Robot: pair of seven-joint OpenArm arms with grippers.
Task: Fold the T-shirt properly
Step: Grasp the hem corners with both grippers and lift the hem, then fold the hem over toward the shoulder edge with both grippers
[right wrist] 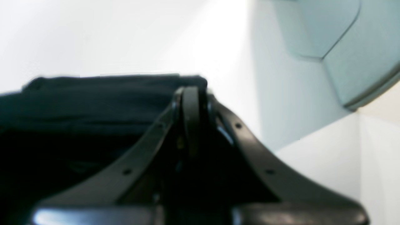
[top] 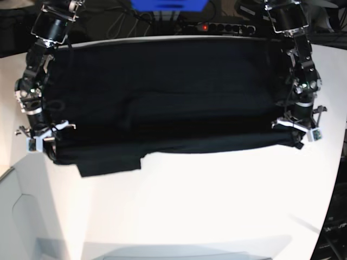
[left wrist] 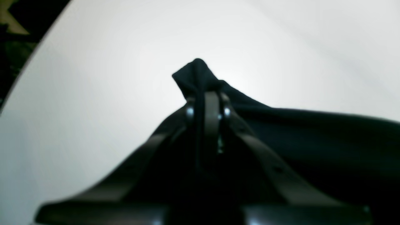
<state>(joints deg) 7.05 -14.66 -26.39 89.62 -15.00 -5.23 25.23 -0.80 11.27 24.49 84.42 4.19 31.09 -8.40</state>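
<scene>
The black T-shirt [top: 162, 92] lies spread wide across the far half of the white table [top: 217, 206], plain side up, with a folded front edge and a sleeve flap hanging at the lower left. My left gripper [top: 297, 135] is shut on the shirt's front right corner; in the left wrist view the fingers [left wrist: 210, 106] pinch a peak of black cloth [left wrist: 197, 75]. My right gripper [top: 42, 142] is shut on the front left corner; in the right wrist view the fingers [right wrist: 190, 103] clamp the cloth edge [right wrist: 109, 90]. Print and label are hidden.
A pale grey-white bin or tray [top: 21, 216] sits at the table's front left corner, also in the right wrist view [right wrist: 328, 47]. A power strip [top: 222, 27] and cables lie behind the table's far edge. Bare white tabletop lies in front of the shirt.
</scene>
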